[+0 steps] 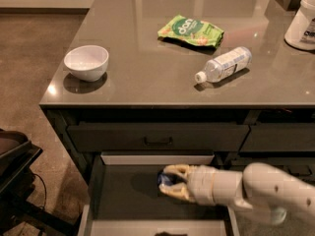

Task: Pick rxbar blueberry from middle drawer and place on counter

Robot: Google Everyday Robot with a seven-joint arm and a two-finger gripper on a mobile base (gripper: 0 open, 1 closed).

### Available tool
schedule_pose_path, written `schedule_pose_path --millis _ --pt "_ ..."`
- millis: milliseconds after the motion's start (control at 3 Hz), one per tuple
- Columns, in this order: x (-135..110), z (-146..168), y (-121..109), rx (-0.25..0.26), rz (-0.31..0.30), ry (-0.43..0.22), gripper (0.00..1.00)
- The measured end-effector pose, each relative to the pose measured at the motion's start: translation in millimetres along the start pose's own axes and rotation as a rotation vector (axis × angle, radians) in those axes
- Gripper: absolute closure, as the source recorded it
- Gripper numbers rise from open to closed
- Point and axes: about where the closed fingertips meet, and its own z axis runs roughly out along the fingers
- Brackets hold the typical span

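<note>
Below the glossy grey-brown table [147, 77], at 6 o'clock in the middle drawer [123, 193], the jaws of the gripper [170, 182] pinch the rxbar blueberry [164, 178].

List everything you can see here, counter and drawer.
counter: one, grey-brown, above dark cabinets
bowl: one, white, counter left
snack bag: one, green, counter rear
bottle: one, clear, lying on counter
tub: one, white, counter's right edge
middle drawer: one, dark grey, open below
rxbar blueberry: one, dark blue, inside that drawer
gripper: one, cream, in middle drawer, shut on rxbar blueberry
arm: one, white, from right
</note>
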Motion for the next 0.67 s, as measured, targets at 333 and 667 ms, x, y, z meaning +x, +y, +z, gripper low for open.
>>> schedule_pose_path --millis 333,667 --pt "-71.5 -24.7 -23.1 -0.07 -0.12 0.016 1.0" --pt "-155.7 -53.0 -27.5 -0.086 -0.264 0.088 1.0"
